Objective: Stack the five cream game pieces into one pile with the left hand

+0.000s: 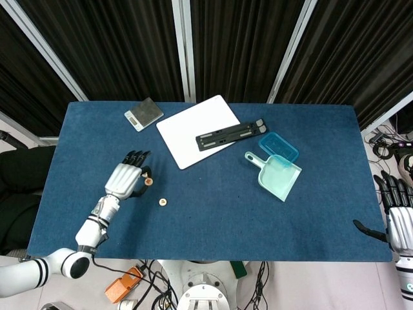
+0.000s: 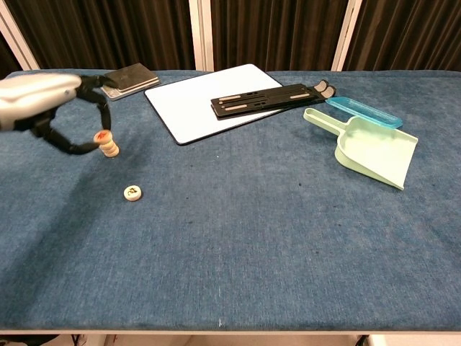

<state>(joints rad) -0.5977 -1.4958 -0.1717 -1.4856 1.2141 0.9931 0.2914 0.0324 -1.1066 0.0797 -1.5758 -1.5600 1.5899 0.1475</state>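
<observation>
My left hand (image 1: pixel 122 179) (image 2: pixel 43 97) is raised over the left part of the blue table (image 1: pixel 213 213). It pinches a cream game piece with a red mark (image 2: pixel 103 135) (image 1: pixel 148 181) between thumb and a finger. Just below and beside that piece stands a short pile of cream pieces (image 2: pixel 109 149); the head view mostly hides it behind the hand. One more cream piece with a dark mark (image 2: pixel 132 192) (image 1: pixel 163 202) lies flat on the cloth, nearer the front. My right hand (image 1: pixel 399 223) hangs past the table's right edge, fingers apart, holding nothing.
A small scale (image 1: pixel 143 113) (image 2: pixel 127 78) sits at the back left. A white board (image 1: pixel 193 129) and a black bar (image 1: pixel 229 134) lie behind the middle. A teal dustpan (image 1: pixel 279 175) and a blue lid (image 1: pixel 279 146) lie to the right.
</observation>
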